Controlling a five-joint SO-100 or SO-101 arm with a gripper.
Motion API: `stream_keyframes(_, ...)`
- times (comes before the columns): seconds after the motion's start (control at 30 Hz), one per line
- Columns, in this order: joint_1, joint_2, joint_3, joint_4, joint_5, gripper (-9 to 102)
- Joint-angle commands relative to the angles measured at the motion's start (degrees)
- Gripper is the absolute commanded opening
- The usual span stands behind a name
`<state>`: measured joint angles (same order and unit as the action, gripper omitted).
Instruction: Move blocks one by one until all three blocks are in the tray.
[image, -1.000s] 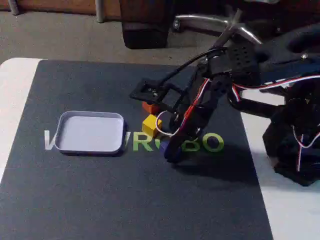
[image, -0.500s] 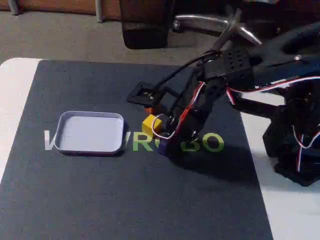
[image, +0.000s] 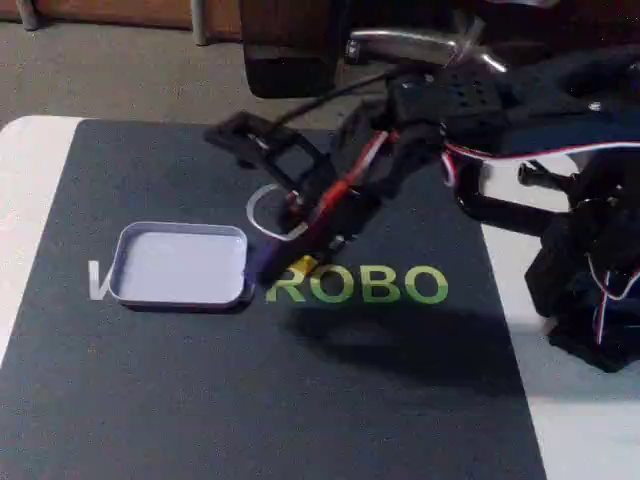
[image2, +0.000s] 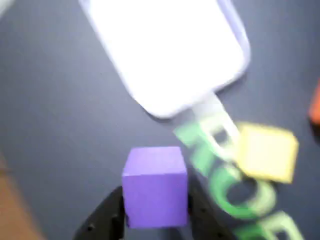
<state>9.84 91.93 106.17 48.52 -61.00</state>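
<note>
On the dark mat (image: 200, 400), in the fixed view, the arm (image: 450, 110) is being seen stretched leftward toward the tray (image: 180, 292); the gripper (image: 268, 268) is being held low, just beside the tray's right rim; a sliver of the purple block (image: 262, 268) is being made out at its tip, and a bit of the yellow block (image: 304, 265) is showing just behind the fingers, by the green lettering (image: 370, 286); the tray interior is being read as bare, no block inside.

In the wrist view, the purple block (image2: 155, 185) is being clamped between the two dark fingers (image2: 102, 220) of the gripper (image2: 155, 212), jaws narrowed onto its sides; whether it is being carried clear of the mat cannot be told; the tray (image2: 235, 30) is lying ahead, its near rounded end well short of being under the block; the yellow block (image2: 266, 151) is resting on the mat to the right, on the lettering; an orange edge, probably the orange block (image2: 315, 107), is being cut off at the right border.

Step judged: first transfer, carry phase, none of three delivered; next move is being judged to call for further travel over the rim, then release above the tray floor; rim contact is being noted as the risk.
</note>
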Motion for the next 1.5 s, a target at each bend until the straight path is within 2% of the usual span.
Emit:
stream_keyframes(0.0, 0.53, -2.99, -10.99, 1.41, 3.34, -8)
stream_keyframes(0.3, 2.81, -16.96, -25.05, 2.55, 6.59, -8)
stream_keyframes(0.7, 4.83, -29.44, -34.72, 2.64, 5.63, -8)
stream_keyframes(0.87, 4.83, -29.79, -34.8, 2.64, 4.75, 1)
stream_keyframes(0.97, 5.01, -30.06, -34.89, 2.64, 4.48, 12)
stream_keyframes(1.2, 4.75, -29.53, -34.89, 3.69, 4.04, 17)
stream_keyframes(1.33, 4.92, -28.56, -35.77, 6.42, 2.9, 17)
stream_keyframes(1.47, 6.06, -24.26, -35.77, 14.33, -1.05, -1)
